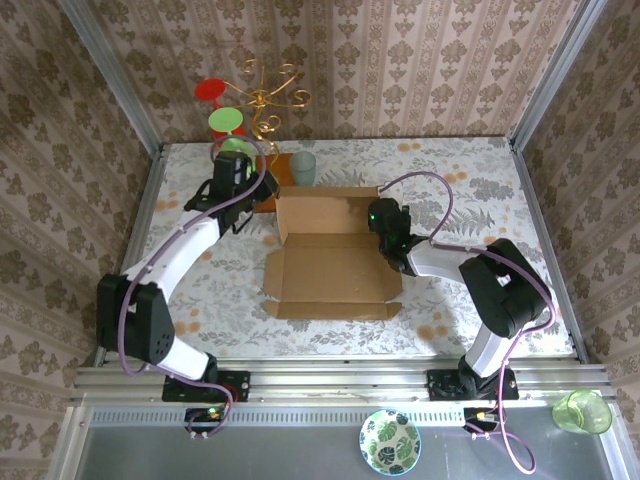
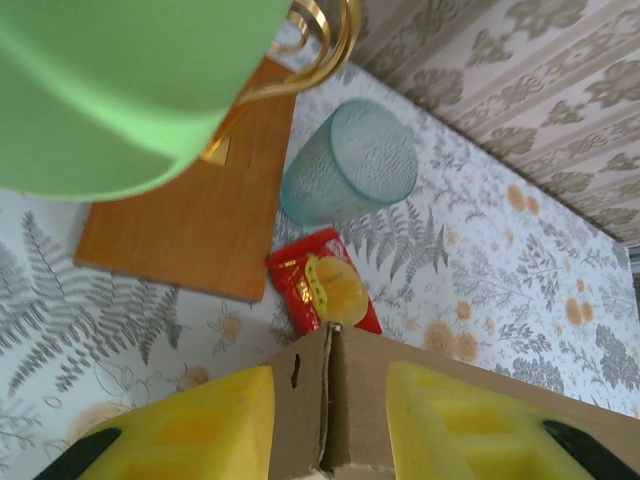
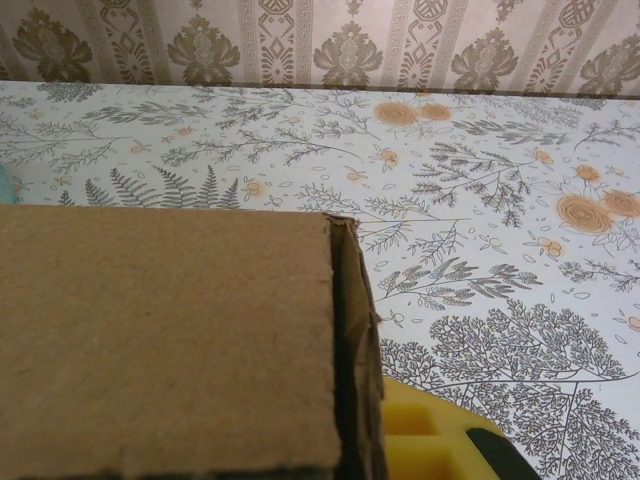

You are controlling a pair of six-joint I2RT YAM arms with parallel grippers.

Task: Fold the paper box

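A staged robot test cell: aluminium frame rails (image 1: 340, 375) enclose damask-wallpapered panels (image 1: 420, 60) around a fern-print tabletop (image 1: 460, 170).

Plain brown paper box (image 1: 335, 270), fern-patterned table (image 1: 460, 180), teal cup (image 2: 350, 160).

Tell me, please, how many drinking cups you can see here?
2. A teal tumbler stands on the table just behind the paper box; a green cup sits on the grey ledge, near right. The coloured rounds on the gold stand might be more cups.
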